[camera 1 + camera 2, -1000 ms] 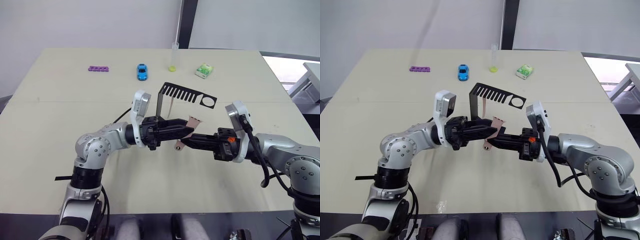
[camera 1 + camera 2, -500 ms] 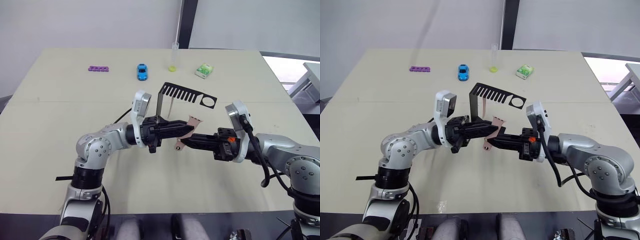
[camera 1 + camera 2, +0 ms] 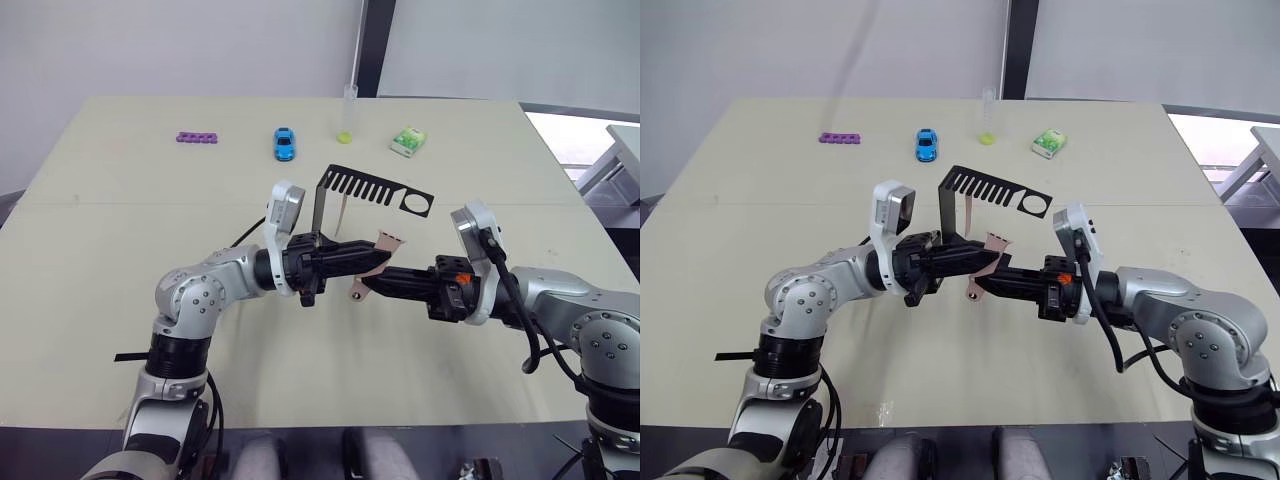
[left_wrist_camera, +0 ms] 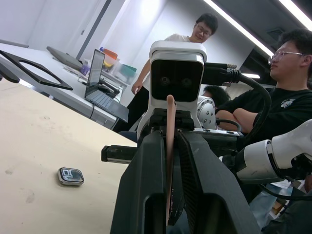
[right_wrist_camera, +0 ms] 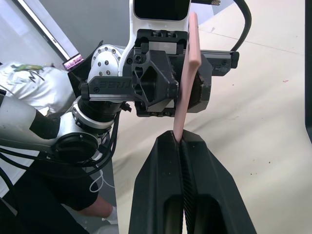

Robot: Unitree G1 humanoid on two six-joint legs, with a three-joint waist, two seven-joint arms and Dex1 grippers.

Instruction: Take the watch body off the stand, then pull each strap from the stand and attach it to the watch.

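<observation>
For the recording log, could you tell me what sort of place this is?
Probably an office-like robotics lab: a plain table, a laptop on a desk behind, and people watching.

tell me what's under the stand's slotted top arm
Under the stand arm hangs one pink strap. Its lower end is hidden behind the left gripper.

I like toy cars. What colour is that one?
The toy car is blue, seen best in the left eye view.
</observation>
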